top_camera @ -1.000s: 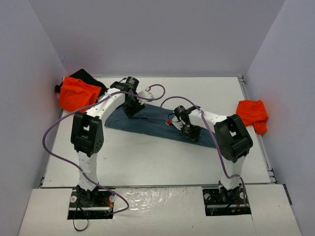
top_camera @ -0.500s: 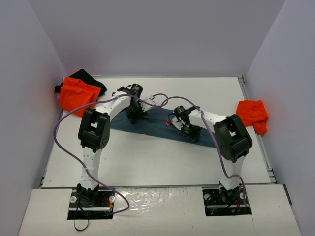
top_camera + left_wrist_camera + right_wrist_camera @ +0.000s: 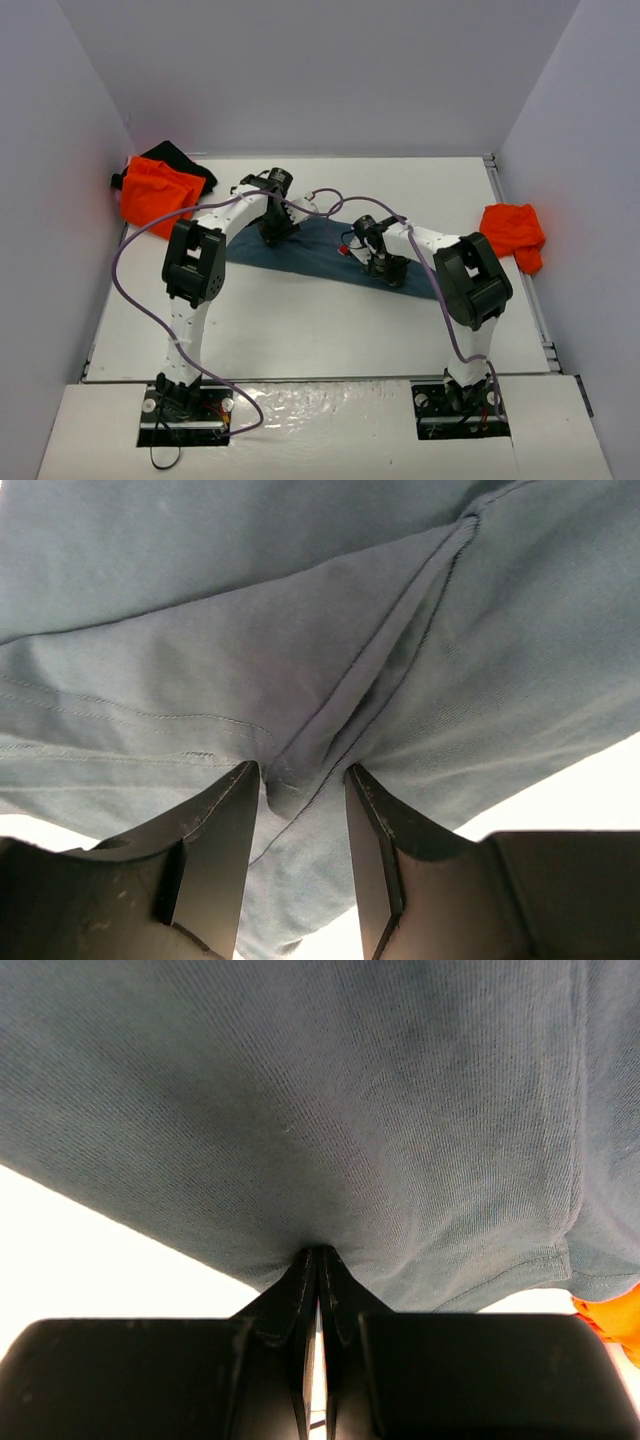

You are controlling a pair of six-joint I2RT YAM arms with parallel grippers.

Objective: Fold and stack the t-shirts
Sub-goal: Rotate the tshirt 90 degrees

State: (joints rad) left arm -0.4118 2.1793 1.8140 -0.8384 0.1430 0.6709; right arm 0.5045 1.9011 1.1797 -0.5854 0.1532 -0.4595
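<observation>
Between left gripper [image 3: 300, 790] fingers, slate-blue t-shirt [image 3: 320, 650] ridge, right gripper [image 3: 318, 1260] pinching its edge

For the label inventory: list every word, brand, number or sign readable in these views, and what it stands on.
None can be read. The slate-blue t-shirt, the orange t-shirts and the black t-shirt show plain cloth with no print or tag; the arms and the table show no legible marking.
</observation>
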